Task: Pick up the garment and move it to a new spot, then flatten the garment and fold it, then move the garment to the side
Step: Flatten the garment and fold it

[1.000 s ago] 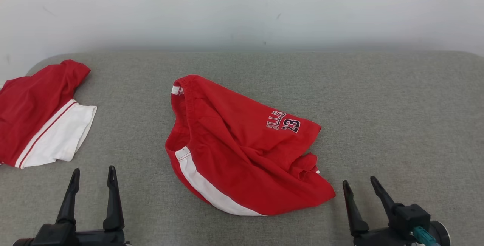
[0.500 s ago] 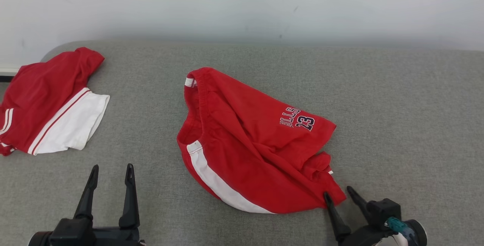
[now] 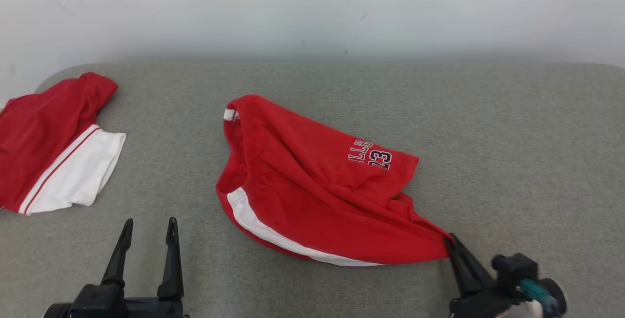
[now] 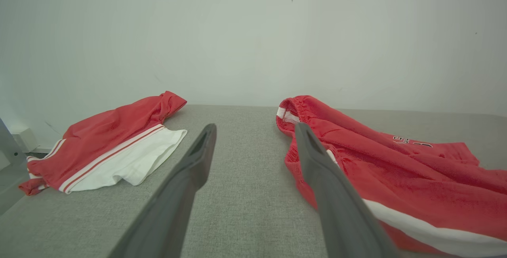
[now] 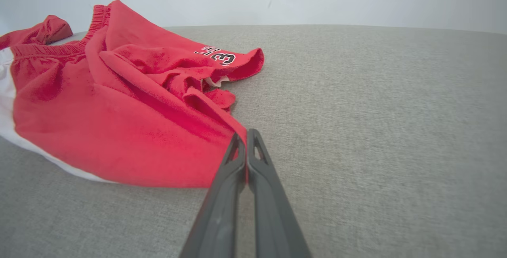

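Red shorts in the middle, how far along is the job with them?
Done: nothing yet; the red shorts lie crumpled on the grey fabric surface. In hand: the right gripper is shut on their near-right corner, while the left gripper hangs open, clear of the cloth. To do: lifting and moving them, flattening, folding, setting aside.

The left gripper (image 3: 150, 221) sits low on the left with its two dark fingers spread wide (tips pointing up). The right gripper (image 3: 451, 240) is pinched tight on a corner of the red garment (image 3: 312, 196).
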Available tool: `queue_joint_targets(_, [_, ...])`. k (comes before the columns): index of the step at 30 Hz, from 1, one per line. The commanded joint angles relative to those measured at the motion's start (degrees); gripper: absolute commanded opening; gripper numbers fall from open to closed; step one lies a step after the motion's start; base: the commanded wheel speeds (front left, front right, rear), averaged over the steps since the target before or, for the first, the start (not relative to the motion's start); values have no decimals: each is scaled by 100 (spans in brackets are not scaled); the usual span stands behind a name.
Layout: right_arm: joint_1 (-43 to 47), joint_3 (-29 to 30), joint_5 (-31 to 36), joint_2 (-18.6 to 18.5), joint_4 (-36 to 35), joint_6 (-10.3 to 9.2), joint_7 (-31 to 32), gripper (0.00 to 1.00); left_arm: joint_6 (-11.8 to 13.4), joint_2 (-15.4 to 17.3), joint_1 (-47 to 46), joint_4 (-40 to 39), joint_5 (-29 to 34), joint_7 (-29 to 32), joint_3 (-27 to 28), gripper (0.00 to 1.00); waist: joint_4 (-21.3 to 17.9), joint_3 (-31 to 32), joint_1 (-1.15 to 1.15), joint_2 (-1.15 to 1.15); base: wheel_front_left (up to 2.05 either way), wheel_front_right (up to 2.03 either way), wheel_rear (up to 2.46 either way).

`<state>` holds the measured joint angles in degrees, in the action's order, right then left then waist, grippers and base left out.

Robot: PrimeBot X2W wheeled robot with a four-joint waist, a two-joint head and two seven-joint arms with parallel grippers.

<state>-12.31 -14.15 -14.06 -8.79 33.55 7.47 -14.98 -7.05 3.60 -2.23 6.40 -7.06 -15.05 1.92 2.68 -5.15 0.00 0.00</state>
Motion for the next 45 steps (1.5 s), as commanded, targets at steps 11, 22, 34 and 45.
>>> queue_joint_targets(11, [1418, 778, -27, -247, -2027, 6, 300, 0, -39, -42, -78, 37, -25, -19, -4, 100, -405, -102, 0, 0, 0, 0, 0])
queue_joint_targets(22, [1369, 797, -193, -160, -2865, 6, 855, 0, -37, -67, -160, 142, -67, -19, -91, 100, -177, -122, 0, 0, 0, 0, 0])
queue_joint_targets(34, [-244, 399, -172, -303, -1228, 6, 774, 0, -36, -73, -223, 265, -149, -19, -215, 100, 357, -105, 0, 0, 0, 0, 0])
queue_joint_targets(45, [-1624, 212, -238, -316, 1015, 6, 278, 100, -39, -75, -291, 356, -226, -19, -257, 100, 488, -179, 0, 0, 0, 0, 0])
